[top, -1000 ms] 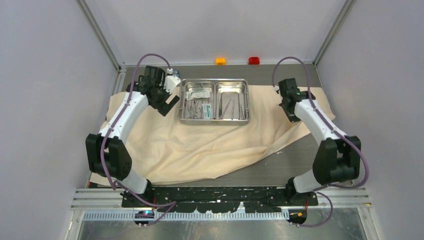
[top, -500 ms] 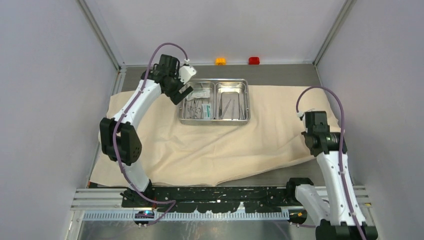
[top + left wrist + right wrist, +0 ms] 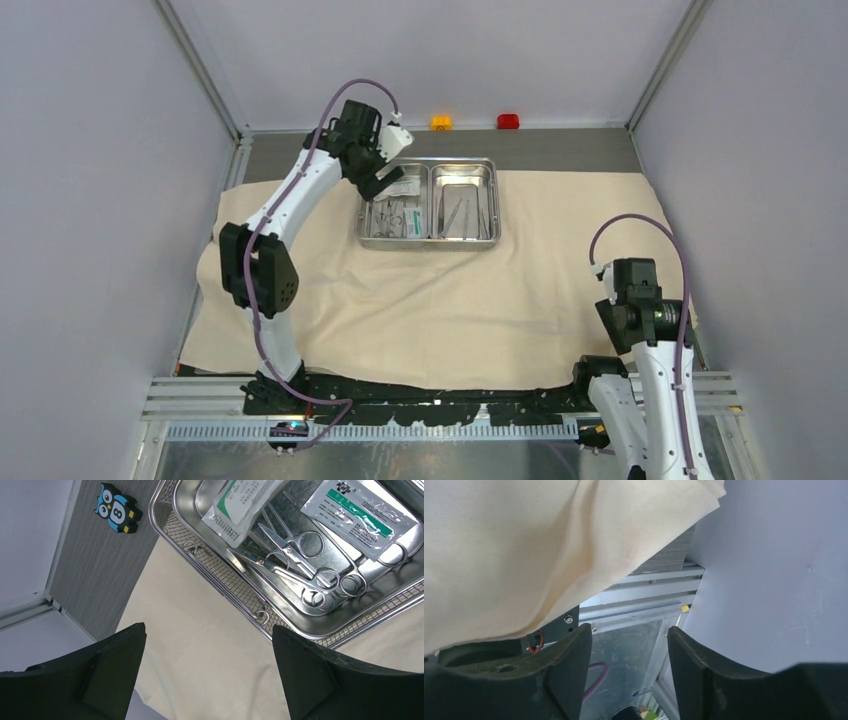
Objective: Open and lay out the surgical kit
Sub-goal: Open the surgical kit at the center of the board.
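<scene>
Layout as I read it from the console:

- The cloth wrap point(image 3: 450, 300) lies spread over the table point(image 3: 560, 148), its near edge at the arm bases.
- The tray point(image 3: 430, 243) sits on the wrap, centred, toward the far side.
- Left compartment: one packet point(image 3: 245, 502) and a second packet point(image 3: 360, 515) lie over the scissors point(image 3: 290, 545) and forceps point(image 3: 280, 572).
- Right compartment: straight tools point(image 3: 458, 215).
- Behind the tray, on bare table, is a button point(image 3: 441, 122), with a second button point(image 3: 508, 121) to its right.
- The owl block point(image 3: 118, 514) is on bare table off the tray's far-left corner.
- The left gripper point(image 3: 205, 635) hangs by that corner.
- The right gripper point(image 3: 626, 635) is at the wrap's near-right corner.
</scene>
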### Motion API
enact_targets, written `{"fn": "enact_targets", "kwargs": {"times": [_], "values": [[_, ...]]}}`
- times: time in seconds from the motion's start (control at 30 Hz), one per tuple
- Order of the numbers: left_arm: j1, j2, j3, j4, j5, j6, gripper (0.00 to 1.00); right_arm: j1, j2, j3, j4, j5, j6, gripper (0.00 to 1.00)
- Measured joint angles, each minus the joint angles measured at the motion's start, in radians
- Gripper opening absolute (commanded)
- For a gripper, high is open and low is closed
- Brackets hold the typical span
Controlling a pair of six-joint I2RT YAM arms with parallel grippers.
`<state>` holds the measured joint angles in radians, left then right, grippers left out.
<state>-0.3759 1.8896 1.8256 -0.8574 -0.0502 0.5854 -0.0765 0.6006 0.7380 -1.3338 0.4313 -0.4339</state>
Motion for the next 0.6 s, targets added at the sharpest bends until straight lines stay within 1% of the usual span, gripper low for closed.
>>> {"fn": "enact_targets", "kwargs": {"times": [0.03, 0.1, 0.23, 0.33, 0.4, 0.5, 0.6], "values": [[-0.001, 0.0, -0.004, 0.001, -0.008, 0.0, 1.0, 0.0, 0.013, 0.014, -0.006, -0.012, -0.003, 0.7], [-0.001, -0.003, -0.019, 0.003, -0.024, -0.001, 1.0, 0.0, 0.051, 0.067, -0.011, -0.038, -0.001, 0.72], [0.009, -0.007, -0.059, 0.003, -0.04, -0.018, 1.0, 0.0, 0.153, 0.248, 0.002, -0.126, 0.0, 0.7], [0.041, -0.007, -0.073, -0.005, -0.027, -0.056, 1.0, 0.0, 0.235, 0.366, 0.046, -0.202, 0.005, 0.68], [0.081, -0.01, -0.077, -0.014, -0.006, -0.082, 1.0, 0.0, 0.298, 0.422, 0.072, -0.25, 0.011, 0.67], [0.169, -0.04, -0.112, -0.037, 0.014, -0.114, 1.0, 0.0, 0.418, 0.495, 0.142, -0.335, 0.026, 0.67], [0.266, -0.123, -0.216, -0.062, 0.033, -0.134, 1.0, 0.011, 0.529, 0.525, 0.221, -0.408, 0.042, 0.67]]}}
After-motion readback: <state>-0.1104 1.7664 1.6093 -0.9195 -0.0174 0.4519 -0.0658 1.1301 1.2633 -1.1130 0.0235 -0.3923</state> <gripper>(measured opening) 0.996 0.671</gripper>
